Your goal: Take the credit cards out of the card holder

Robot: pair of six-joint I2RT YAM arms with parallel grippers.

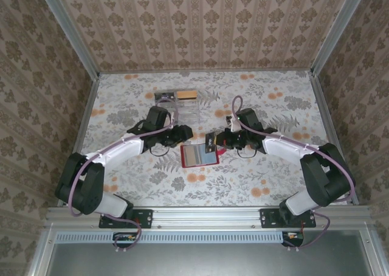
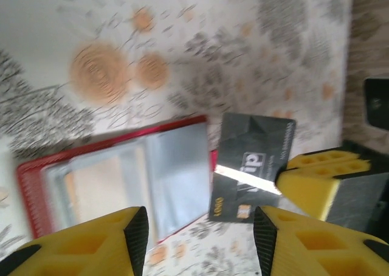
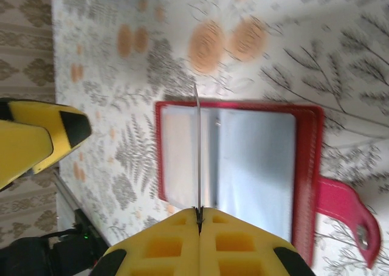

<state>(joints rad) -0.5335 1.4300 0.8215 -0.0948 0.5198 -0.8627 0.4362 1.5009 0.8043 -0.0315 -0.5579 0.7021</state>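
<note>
Mid-extraction, with dark card (image 2: 252, 166) pinched edge-on in closed right pincer (image 3: 199, 218) just over open card holder (image 1: 199, 155) flat on desk (image 1: 273, 172), left pincer (image 2: 200, 239) half-open and empty; next, probably carrying card aside and dropping it.

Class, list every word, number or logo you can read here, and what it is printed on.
Nothing reads clearly.
White logo and small print on the dark card: too blurred.
Print on the pale cards lying flat: too small.
No lettering seen on the card holder.
</note>
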